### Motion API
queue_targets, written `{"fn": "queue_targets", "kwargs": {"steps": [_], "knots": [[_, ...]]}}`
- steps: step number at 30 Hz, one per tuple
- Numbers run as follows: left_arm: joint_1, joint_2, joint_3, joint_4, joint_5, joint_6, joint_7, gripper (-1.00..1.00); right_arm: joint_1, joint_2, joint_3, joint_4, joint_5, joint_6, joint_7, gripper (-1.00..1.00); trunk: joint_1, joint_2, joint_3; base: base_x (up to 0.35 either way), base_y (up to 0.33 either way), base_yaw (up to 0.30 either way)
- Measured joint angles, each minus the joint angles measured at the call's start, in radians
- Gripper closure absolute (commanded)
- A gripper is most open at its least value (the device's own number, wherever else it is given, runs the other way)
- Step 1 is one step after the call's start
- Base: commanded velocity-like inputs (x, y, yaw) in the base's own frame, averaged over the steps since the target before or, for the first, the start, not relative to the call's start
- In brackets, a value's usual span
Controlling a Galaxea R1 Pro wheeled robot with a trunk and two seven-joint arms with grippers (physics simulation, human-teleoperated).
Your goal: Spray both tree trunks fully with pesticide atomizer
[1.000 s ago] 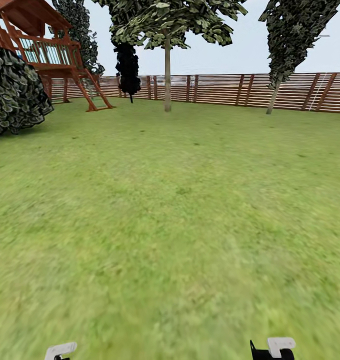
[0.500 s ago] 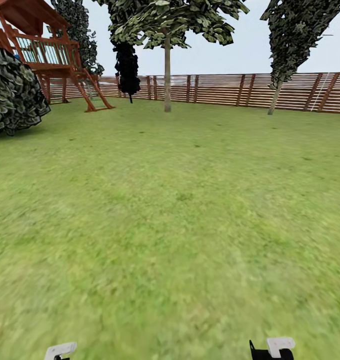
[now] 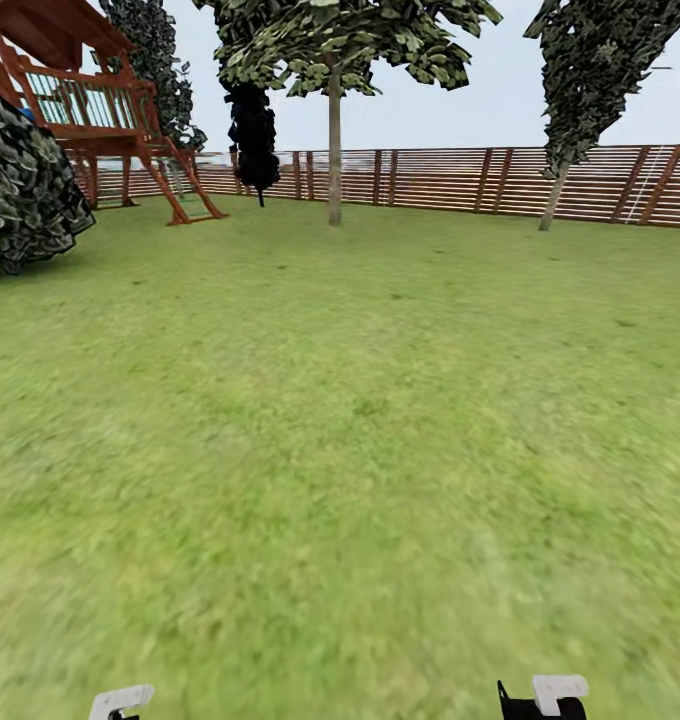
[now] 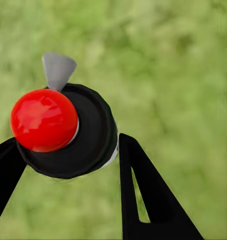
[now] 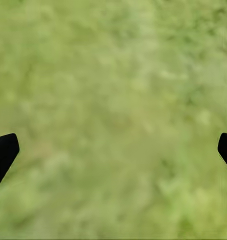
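Left gripper [image 4: 68, 150] is clamped on the pesticide atomizer [image 4: 63, 130], red cap toward the camera. Right gripper [image 5: 113, 150] is spread wide over grass [image 3: 340, 450]. At 12 o'clock, far off, a tree trunk [image 3: 334, 160]; at 1 o'clock, a second trunk [image 3: 553, 205] against the fence [image 3: 440, 180].

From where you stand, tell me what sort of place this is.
Likely a fenced back garden: a blotchy green grass lawn, ringed at the far side by a brown horizontal-slat wooden fence, with a reddish wooden play tower and a tall grey-trunked leafy tree.
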Motion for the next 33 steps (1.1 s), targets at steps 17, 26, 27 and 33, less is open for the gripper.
{"fn": "queue_targets", "kwargs": {"steps": [17,26,27,33], "knots": [[0.0,0.0,0.0,0.0,0.0,0.0,0.0,1.0,0.0,-0.001,0.0,0.0,0.0,0.0,0.0,-1.0,0.0,0.0,0.0,0.335,0.0,0.0],[0.0,0.0,0.0,0.0,0.0,0.0,0.0,1.0,0.0,-0.001,0.0,0.0,0.0,0.0,0.0,-1.0,0.0,0.0,0.0,0.335,0.0,0.0],[0.0,0.0,0.0,0.0,0.0,0.0,0.0,1.0,0.0,-0.001,0.0,0.0,0.0,0.0,0.0,-1.0,0.0,0.0,0.0,0.335,0.0,0.0],[0.0,0.0,0.0,0.0,0.0,0.0,0.0,1.0,0.0,-0.001,0.0,-0.001,-0.001,0.0,0.0,-1.0,0.0,0.0,0.0,0.335,0.0,0.0]]}}
